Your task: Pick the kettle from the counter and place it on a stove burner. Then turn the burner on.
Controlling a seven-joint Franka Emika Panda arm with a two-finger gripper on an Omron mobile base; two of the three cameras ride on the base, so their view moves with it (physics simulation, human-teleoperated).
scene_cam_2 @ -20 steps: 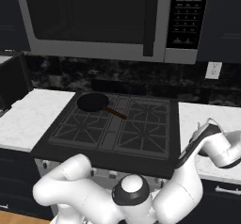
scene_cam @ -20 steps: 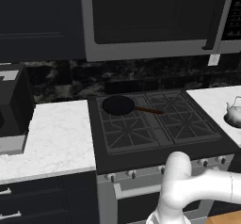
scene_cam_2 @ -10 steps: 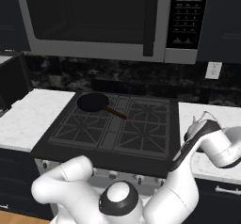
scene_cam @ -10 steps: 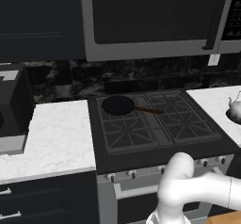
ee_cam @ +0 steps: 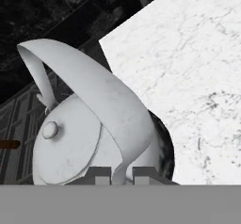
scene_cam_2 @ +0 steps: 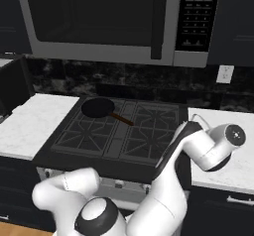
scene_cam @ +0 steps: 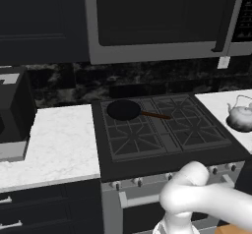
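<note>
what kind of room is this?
A rendered home kitchen: black gas cooktop with a pan on it, microwave mounted above, marble counters over dark cabinets, and a kettle.

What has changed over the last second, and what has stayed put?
The gripper, shut on the kettle's handle, has carried the kettle slightly left, toward the stove. The arm has risen a little. The frying pan has not moved.

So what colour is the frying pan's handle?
Brown, on the black frying pan; the handle shows best in the left base view.
</note>
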